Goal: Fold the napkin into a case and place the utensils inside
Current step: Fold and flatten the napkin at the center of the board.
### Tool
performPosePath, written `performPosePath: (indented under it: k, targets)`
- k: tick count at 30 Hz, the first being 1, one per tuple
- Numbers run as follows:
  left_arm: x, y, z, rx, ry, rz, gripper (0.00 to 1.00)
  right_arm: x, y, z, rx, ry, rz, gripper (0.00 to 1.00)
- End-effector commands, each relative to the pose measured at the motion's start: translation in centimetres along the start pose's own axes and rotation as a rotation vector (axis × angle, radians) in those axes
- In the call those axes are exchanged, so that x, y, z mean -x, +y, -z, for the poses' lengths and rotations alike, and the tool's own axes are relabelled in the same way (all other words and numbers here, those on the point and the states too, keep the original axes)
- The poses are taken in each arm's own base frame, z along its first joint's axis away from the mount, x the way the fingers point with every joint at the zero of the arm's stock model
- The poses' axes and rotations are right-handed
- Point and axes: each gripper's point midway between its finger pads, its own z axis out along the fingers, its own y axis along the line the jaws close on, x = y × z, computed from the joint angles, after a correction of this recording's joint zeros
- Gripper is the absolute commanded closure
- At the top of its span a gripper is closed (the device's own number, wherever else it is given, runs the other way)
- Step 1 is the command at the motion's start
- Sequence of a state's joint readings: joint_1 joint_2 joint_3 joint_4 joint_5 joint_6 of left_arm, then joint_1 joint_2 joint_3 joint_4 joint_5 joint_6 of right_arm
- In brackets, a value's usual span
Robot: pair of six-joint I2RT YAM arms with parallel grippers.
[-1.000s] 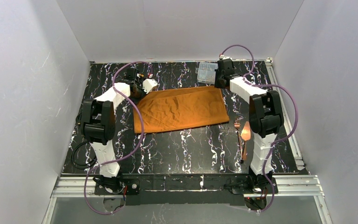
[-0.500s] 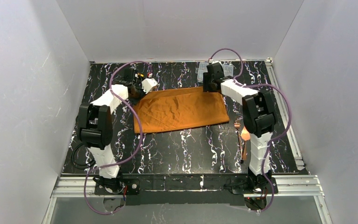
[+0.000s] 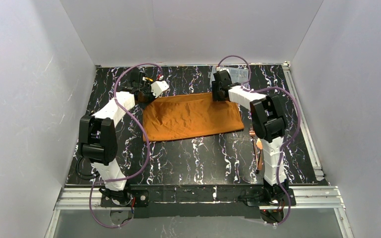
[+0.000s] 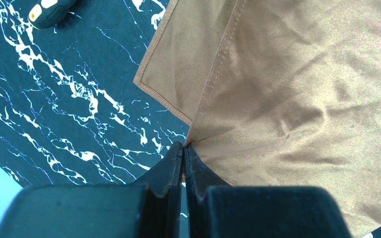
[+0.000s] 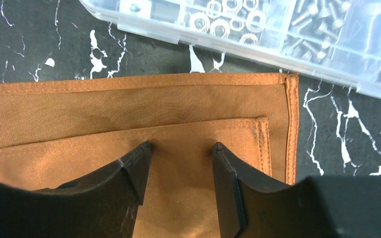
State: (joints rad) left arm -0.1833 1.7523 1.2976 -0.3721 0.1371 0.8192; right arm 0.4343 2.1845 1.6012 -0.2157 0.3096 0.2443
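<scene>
Letting go is the big change here. My right tool [image 5: 181,146] was clamped shut at the far right corner of the napkin [image 3: 191,116] a second back. Now its jaws stand apart with nothing between them, and it has slid a bit left along the napkin's far edge. It hangs over the top layer just inside that corner.

So the right end of the fold is laid down. The top layer's hem stops a little short of the bottom layer's hem on the far and right sides, so it's not a perfect match, but close enough I reckon.

My left tool [image 4: 184,146] hasn't budged. It's pinched tight on the cloth at the napkin's far left corner, and the fabric there is pulled up into a small peak.

The napkin lies as a wide folded rectangle on the tabletop [image 3: 198,158]. The clear parts box [image 5: 278,25] sits just beyond its far right corner. The utensils [image 3: 258,144] lie off its near right corner, clear of the cloth.

My read: one fold done, and the cloth is still way too wide for a pouch. The left corner needs dropping next.
</scene>
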Motion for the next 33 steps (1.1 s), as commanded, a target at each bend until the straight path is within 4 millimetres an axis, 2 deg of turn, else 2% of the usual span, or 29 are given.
performPosePath:
  k: [1,5,9,13,18,25,29,33]
  targets:
    - [0.1,-0.3,0.3,-0.005,-0.002,-0.011,1.0,1.2,-0.4,-0.4,-0.029,-0.026,0.016,0.45]
    - [0.0,-0.3,0.2,-0.008,0.003,-0.011,1.0,1.3,-0.4,-0.6,-0.031,-0.028,0.014,0.54]
    - [-0.2,-0.3,0.0,-0.009,0.012,-0.01,1.0,1.9,-0.5,-0.2,-0.035,-0.045,0.008,0.76]
    - [-0.2,-0.2,-0.3,-0.005,0.019,0.006,1.0,2.3,-0.9,0.2,-0.05,-0.061,0.008,0.91]
    - [0.2,0.6,-0.5,0.027,0.011,0.033,1.0,3.6,-1.3,1.3,-0.065,-0.103,0.002,0.98]
    - [0.8,1.9,-0.8,0.091,-0.013,0.058,1.0,5.3,-3.1,2.4,-0.109,-0.148,-0.027,0.99]
    - [1.3,2.9,-1.3,0.135,-0.03,0.066,1.0,5.5,-5.0,2.6,-0.129,-0.143,-0.082,0.99]
    - [1.8,3.5,-1.5,0.162,-0.047,0.072,1.0,5.1,-5.5,2.7,-0.119,-0.133,-0.092,0.99]
